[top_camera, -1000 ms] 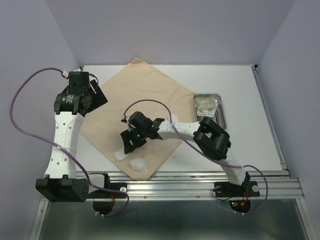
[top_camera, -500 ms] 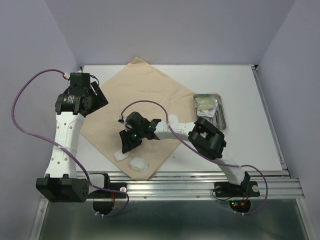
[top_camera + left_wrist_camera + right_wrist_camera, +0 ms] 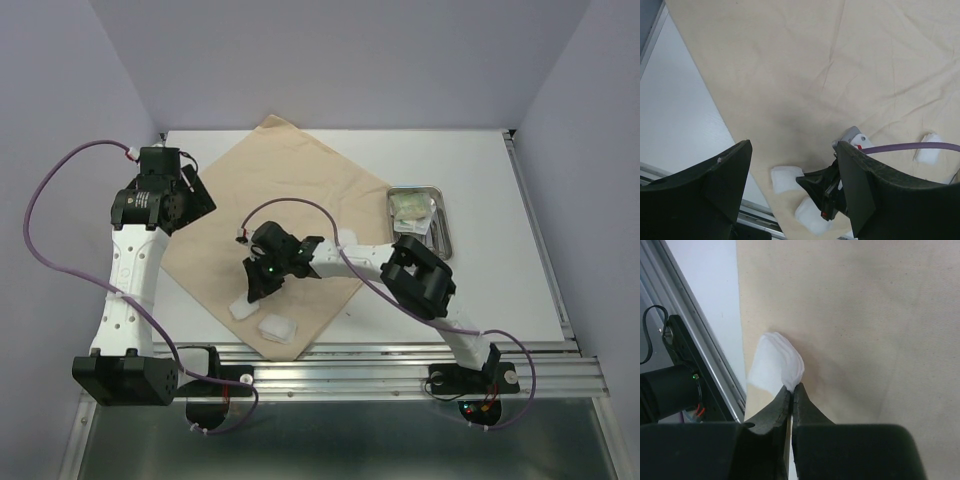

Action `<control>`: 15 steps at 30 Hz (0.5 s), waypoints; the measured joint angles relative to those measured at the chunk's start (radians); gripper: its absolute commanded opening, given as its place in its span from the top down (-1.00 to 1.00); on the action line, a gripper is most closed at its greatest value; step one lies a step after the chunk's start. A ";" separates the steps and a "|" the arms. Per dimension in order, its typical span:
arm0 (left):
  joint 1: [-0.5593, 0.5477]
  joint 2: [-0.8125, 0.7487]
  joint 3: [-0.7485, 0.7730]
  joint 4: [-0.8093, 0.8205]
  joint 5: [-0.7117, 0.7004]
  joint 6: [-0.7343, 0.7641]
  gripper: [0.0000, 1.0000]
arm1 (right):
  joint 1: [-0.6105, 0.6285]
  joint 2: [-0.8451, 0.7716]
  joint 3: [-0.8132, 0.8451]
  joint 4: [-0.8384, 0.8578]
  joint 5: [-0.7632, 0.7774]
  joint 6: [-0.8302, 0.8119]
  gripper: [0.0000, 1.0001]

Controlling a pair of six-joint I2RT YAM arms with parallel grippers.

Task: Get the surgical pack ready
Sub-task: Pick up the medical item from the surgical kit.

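R gripper (image 3: 791,388) pinched shut on corner of gauze pad (image 3: 775,365), which lies on cloth (image 3: 300,190) nr its front edge. 2nd pad (image 3: 277,327) just beside. L gripper (image 3: 792,155) wide open above cloth's left side. Steel tray (image 3: 415,187) sits right of cloth.

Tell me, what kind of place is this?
Probably a robot lab bench, not a hospital: two arms bolted to a white table, plain walls around, and a cloth with gauze on it.
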 measured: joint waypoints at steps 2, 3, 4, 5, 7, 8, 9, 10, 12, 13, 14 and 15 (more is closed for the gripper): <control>0.000 0.000 -0.001 0.001 0.000 0.002 -0.61 | -0.003 -0.017 0.000 -0.011 0.000 -0.016 0.99; 0.000 0.000 -0.002 0.003 0.000 0.002 -0.61 | -0.009 -0.033 0.000 -0.019 -0.004 -0.029 0.99; 0.000 0.000 -0.005 0.006 0.000 0.003 -0.61 | -0.011 -0.043 0.000 -0.027 -0.008 -0.039 0.99; 0.000 -0.001 -0.011 0.010 0.000 0.003 -0.61 | -0.015 -0.054 0.000 -0.037 -0.016 -0.051 0.99; 0.000 -0.001 -0.023 0.013 0.001 0.005 -0.61 | -0.031 -0.081 0.000 -0.065 -0.033 -0.084 0.99; 0.000 -0.001 -0.028 0.016 0.002 0.006 -0.61 | -0.045 -0.096 0.002 -0.087 -0.047 -0.110 0.99; 0.000 -0.001 -0.034 0.016 0.004 0.006 -0.61 | -0.058 -0.105 0.003 -0.105 -0.060 -0.131 0.99; 0.000 -0.001 -0.037 0.018 0.005 0.006 -0.61 | -0.077 -0.114 0.006 -0.128 -0.074 -0.152 0.99; 0.000 -0.001 -0.043 0.023 0.009 0.006 -0.61 | -0.113 -0.126 0.008 -0.168 -0.101 -0.197 0.99; 0.000 -0.001 -0.045 0.026 0.011 0.006 -0.61 | -0.130 -0.129 0.012 -0.199 -0.116 -0.220 0.99; 0.000 -0.001 -0.047 0.027 0.013 0.006 -0.61 | -0.154 -0.130 0.019 -0.236 -0.128 -0.254 0.99; 0.000 -0.001 -0.048 0.028 0.015 0.006 -0.61 | -0.175 -0.130 0.029 -0.275 -0.137 -0.285 0.99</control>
